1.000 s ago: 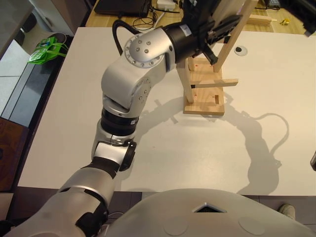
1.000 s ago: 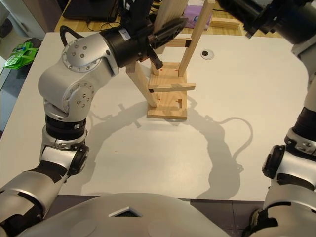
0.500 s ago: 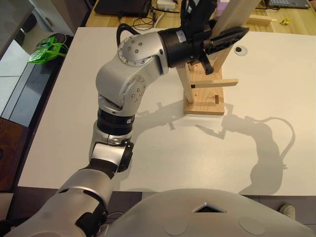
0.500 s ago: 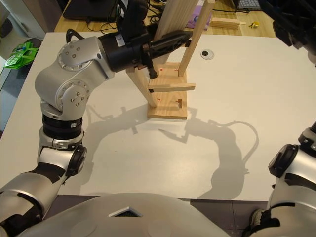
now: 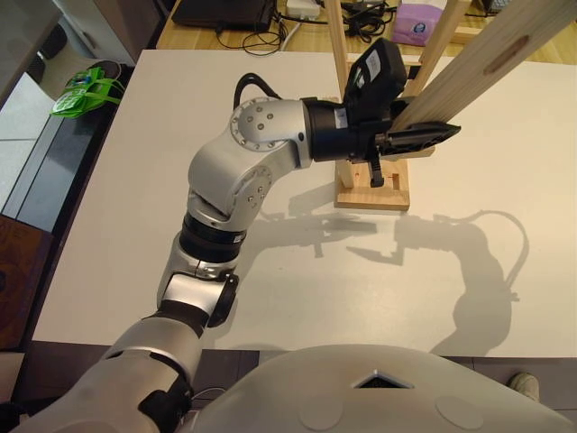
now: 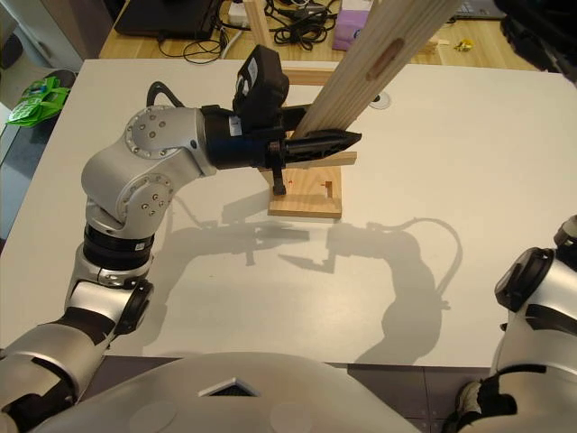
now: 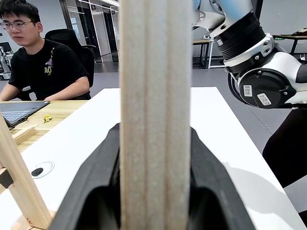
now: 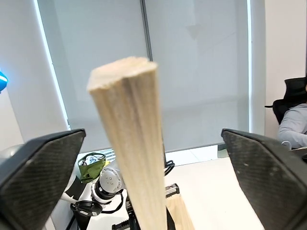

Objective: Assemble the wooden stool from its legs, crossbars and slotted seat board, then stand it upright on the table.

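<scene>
Your left gripper (image 5: 435, 135) sits right of centre in the left eye view, pointing toward the right edge. Its fingers (image 7: 96, 191) are closed narrow on a long wooden leg (image 5: 491, 61), one dark finger pressed to each flat side. The leg is held near its lower end. It slants from the fingers up to the upper right corner of the frame, with an oval brown knot in the face turned toward you.

Just below the left gripper in that frame, the slotted seat board (image 5: 372, 189) lies flat on the desk (image 5: 135, 180). Two more legs rise from it toward the top edge, one on the left (image 5: 335, 41) and one on the right (image 5: 442, 36). A crossbar (image 6: 347, 160) shows just under the fingers, right above the board.

In the right wrist view, your right gripper (image 8: 153, 133) has its fingers (image 8: 38, 172) spread wide, one at the lower left corner and one at the lower right. The cut end of the wooden leg stands between them, and you can see a clear gap on both sides, so neither finger touches it.
</scene>
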Controlling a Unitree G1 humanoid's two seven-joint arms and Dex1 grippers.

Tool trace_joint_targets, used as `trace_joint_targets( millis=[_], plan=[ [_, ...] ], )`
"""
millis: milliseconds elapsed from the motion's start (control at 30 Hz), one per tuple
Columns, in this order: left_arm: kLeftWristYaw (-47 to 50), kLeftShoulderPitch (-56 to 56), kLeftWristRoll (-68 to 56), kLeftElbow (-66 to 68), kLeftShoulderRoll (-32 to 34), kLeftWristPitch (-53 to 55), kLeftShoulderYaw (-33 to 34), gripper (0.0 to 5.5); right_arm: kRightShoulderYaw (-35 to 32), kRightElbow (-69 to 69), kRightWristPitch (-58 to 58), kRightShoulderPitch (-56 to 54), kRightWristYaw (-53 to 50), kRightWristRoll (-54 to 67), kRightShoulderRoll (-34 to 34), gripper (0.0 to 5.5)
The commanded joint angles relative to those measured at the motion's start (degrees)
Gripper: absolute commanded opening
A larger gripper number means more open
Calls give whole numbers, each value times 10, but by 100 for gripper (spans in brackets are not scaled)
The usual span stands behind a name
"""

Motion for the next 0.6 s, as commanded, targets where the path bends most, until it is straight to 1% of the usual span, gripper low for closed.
trace_joint_targets(
  millis=[33,200,233,267,367,600],
  plan=[
    [1,0,0,-4,0,-5,0,102,-6,-29,13,17,-10,26,11,540],
    [3,0,-2,-6,-3,-1,0,102,-10,-41,17,20,-33,38,18,540],
    [3,0,-3,-6,-4,-1,0,102,-9,-43,18,20,-36,40,18,508],
    [4,-1,-3,-6,-4,0,0,102,-8,-45,19,21,-37,41,17,500],
    [5,-2,-3,-5,-6,1,0,102,-6,-46,19,21,-39,42,14,453],
    [10,-1,-2,-4,-8,2,2,102,-6,-44,12,22,-45,38,14,321]
  ],
)
